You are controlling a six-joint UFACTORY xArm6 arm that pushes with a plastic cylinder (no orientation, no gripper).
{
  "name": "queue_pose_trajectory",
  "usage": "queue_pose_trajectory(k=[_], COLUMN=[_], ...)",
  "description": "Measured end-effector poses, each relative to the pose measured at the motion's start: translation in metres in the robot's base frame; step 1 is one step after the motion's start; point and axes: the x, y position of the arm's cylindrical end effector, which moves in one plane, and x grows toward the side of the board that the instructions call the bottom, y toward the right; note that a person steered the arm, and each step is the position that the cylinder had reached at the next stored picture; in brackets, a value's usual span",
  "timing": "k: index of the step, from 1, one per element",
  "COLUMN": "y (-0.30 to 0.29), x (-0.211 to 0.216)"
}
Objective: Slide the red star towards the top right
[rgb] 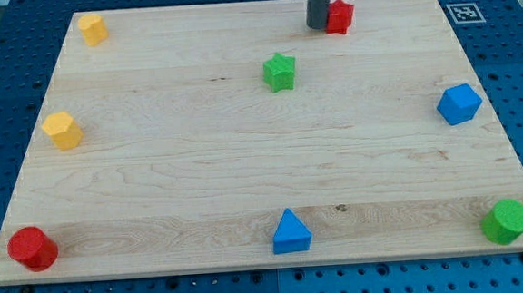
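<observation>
My tip [319, 27] stands at the tabletop's [245, 175] top edge, touching the red star's [340, 16] left side. The arm carries no gripper, only this rod. A green star [280, 72] lies nearby, toward the centre.

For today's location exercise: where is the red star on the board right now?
The red star sits near the view's top edge, right of centre, with my tip against its left side.

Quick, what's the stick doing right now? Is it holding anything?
My tip: no gripper, so it holds nothing; it sits right against the red star, on the star's left in the view.
</observation>
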Motion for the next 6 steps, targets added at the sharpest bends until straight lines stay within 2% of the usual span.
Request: queue_pose_trajectory(k=[6], y=[0.099], x=[0.001])
